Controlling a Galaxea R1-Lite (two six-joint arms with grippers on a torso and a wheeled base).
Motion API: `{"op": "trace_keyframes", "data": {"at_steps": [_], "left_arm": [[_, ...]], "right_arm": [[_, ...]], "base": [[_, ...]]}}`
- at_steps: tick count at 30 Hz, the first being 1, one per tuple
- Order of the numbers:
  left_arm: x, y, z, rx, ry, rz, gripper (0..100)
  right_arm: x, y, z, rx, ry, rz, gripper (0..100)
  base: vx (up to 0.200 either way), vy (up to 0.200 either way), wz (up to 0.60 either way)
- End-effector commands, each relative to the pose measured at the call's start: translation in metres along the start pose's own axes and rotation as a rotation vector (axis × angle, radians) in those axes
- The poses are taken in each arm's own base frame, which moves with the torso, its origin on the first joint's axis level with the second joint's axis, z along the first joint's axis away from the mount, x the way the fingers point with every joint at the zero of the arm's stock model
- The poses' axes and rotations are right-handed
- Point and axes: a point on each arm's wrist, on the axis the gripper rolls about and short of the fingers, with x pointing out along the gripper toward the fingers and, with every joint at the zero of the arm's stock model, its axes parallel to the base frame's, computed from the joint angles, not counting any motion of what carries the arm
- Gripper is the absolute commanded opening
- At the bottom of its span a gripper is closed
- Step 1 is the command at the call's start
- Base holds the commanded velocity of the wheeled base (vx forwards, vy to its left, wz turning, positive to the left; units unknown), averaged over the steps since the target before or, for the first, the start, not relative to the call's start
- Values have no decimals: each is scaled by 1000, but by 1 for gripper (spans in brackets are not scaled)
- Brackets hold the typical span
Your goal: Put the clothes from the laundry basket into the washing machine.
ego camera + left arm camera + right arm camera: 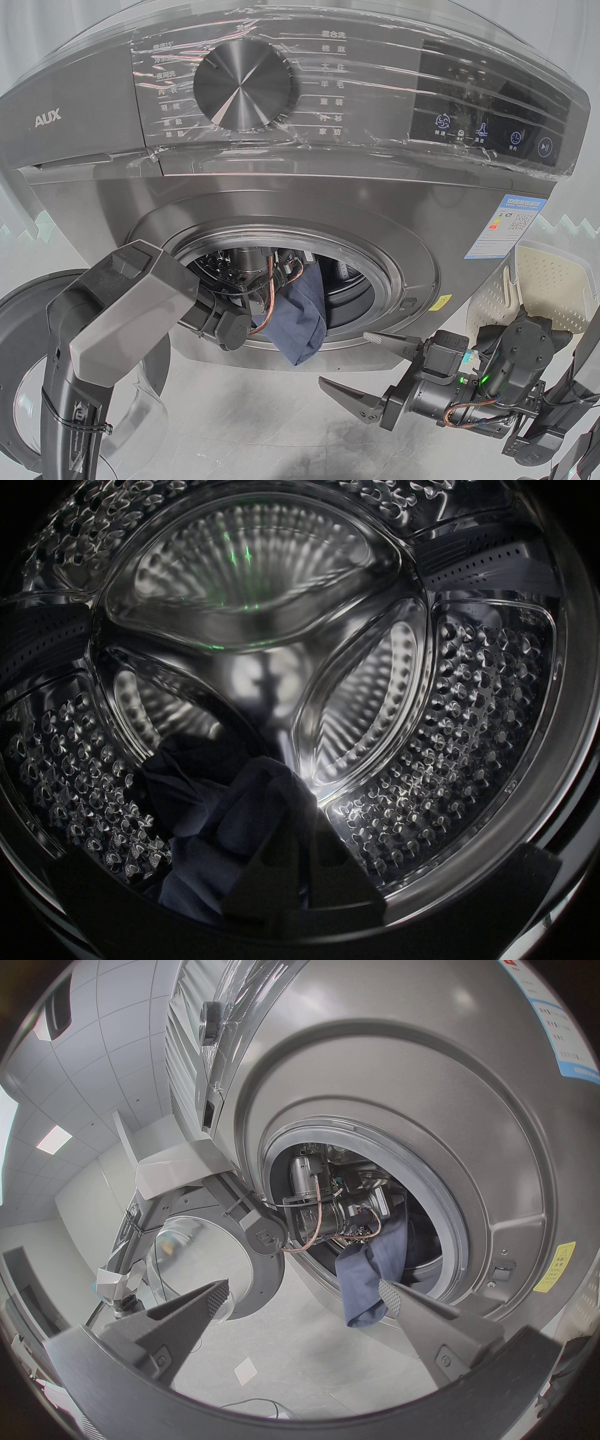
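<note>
The blue garment [300, 312], likely soft, droops over the door rim [381, 265] — left pincer [300, 811] pinching it, right pincer [344, 359] spread — grab its hanging fold.

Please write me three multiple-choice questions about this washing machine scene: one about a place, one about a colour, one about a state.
1. Where does the blue garment lie? A on the floor; B over the rim of the drum opening; C on the open door.
2. What colour is the laundry basket? A cream; B red; C black.
3. How is the right gripper? A shut on cloth; B shut, empty; C open, empty.
Key: B, it hangs from the rim, partly outside; A, its perforated wall is cream; C, its fingers stand apart with nothing between.
</note>
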Motion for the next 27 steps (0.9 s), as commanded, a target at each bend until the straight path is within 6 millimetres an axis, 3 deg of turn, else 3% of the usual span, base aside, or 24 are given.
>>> {"op": "trace_keyframes", "data": {"at_steps": [1,2,4,6,11,18,27], "left_arm": [[3,5,-17,5,27,17,0],[2,5,-17,6,28,18,100],[-3,5,-17,9,58,23,100],[-28,5,-21,29,189,25,100],[-60,-9,-21,37,343,-33,100],[-76,-13,-18,51,438,-31,100],[-82,-2,-47,73,551,12,100]], "right_arm": [[0,0,1,-1,-3,0,100],[0,0,0,-1,-2,0,100],[0,0,1,-1,-3,0,100],[0,0,0,-1,-2,-2,100],[0,0,0,1,0,0,100],[0,0,0,1,0,0,100],[0,0,0,1,0,1,100]], "base": [[0,0,0],[0,0,0],[0,0,0],[0,0,0],[0,0,0],[0,0,0],[0,0,0]]}}
